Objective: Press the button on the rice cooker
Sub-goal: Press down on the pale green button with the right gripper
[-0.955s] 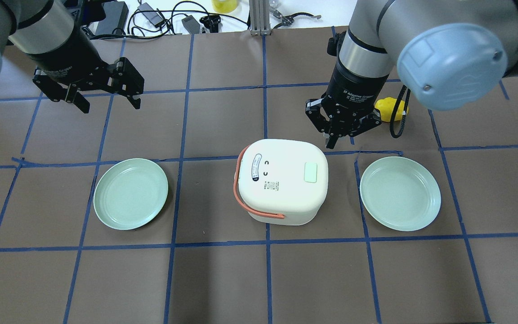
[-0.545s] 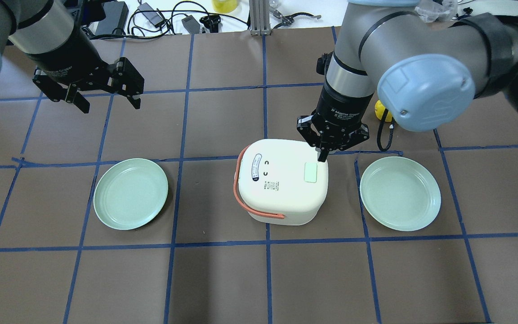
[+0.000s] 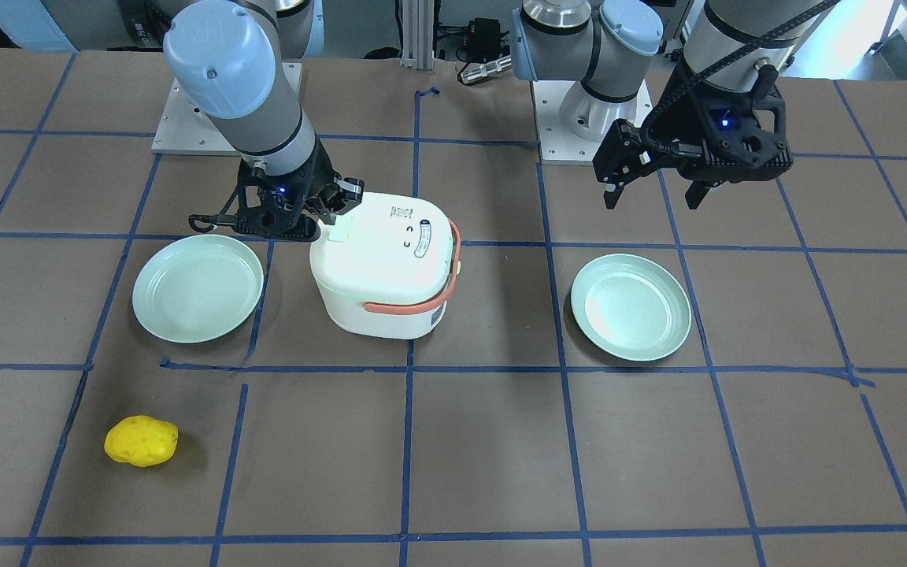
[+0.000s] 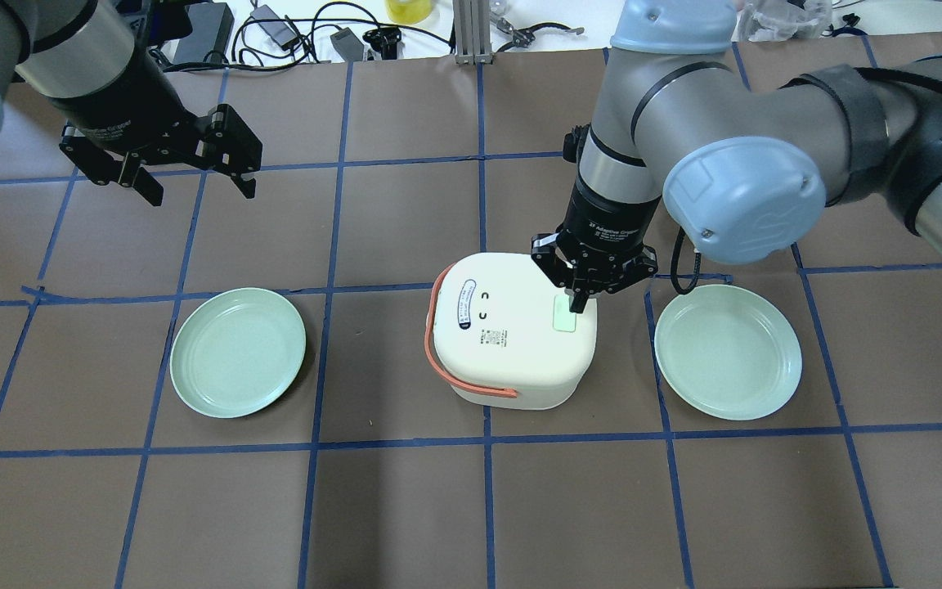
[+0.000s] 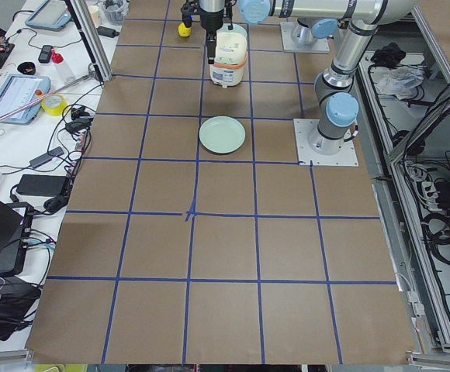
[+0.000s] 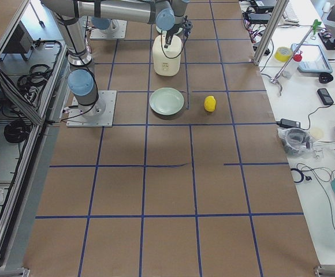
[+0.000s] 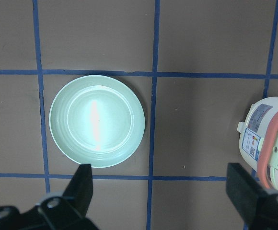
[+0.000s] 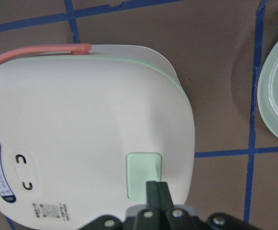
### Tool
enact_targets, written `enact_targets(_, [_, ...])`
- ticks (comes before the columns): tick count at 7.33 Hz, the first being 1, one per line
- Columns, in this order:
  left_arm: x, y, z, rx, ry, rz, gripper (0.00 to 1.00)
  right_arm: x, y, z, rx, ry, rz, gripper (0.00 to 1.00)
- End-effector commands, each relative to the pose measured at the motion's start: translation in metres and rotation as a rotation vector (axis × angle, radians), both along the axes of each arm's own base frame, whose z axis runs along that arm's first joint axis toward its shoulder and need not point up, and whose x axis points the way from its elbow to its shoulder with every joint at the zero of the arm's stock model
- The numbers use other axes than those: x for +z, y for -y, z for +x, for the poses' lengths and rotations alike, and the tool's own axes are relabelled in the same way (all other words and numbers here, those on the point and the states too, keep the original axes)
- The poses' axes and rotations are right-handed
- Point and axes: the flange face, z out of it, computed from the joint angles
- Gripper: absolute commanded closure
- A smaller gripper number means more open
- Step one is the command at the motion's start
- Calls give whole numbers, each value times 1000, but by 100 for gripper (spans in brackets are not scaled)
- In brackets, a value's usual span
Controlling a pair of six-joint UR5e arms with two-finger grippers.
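The white rice cooker [image 4: 512, 327] with an orange handle stands at the table's middle. It also shows in the front view [image 3: 386, 268]. Its pale green button [image 4: 564, 315] is on the lid's right side. My right gripper [image 4: 579, 304] is shut, fingers together, pointing down at a slight tilt with the tips on the button's far edge. The right wrist view shows the shut tips [image 8: 156, 188] over the button [image 8: 144, 175]. I cannot tell whether it is pressed down. My left gripper [image 4: 201, 194] is open and empty, high over the far left of the table.
Two pale green plates lie left [image 4: 238, 352] and right [image 4: 728, 352] of the cooker. A yellow lumpy object [image 3: 141, 441] lies beyond the right plate, hidden under my right arm in the overhead view. Cables and gear lie along the far table edge.
My right gripper has moved from beyond the cooker's far right corner toward me and down onto the lid's green button. The left arm has not moved.
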Motion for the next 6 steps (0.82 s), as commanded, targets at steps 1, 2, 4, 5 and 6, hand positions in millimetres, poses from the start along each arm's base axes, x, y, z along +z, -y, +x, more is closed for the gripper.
enact_targets(1, [0,0,0,0,0,0,0,-5,-2,3,7,0,11,100])
enact_targets(2, [0,0,0,0,0,0,0,-10,-3,6,5,15,22,100])
enact_targets(4, [0,0,0,0,0,0,0,-10,-3,6,4,19,25,100])
enact_targets(5, [0,0,0,0,0,0,0,-11,-3,6,4,19,26,100])
enact_targets(6, [0,0,0,0,0,0,0,-11,-3,6,4,18,29,100])
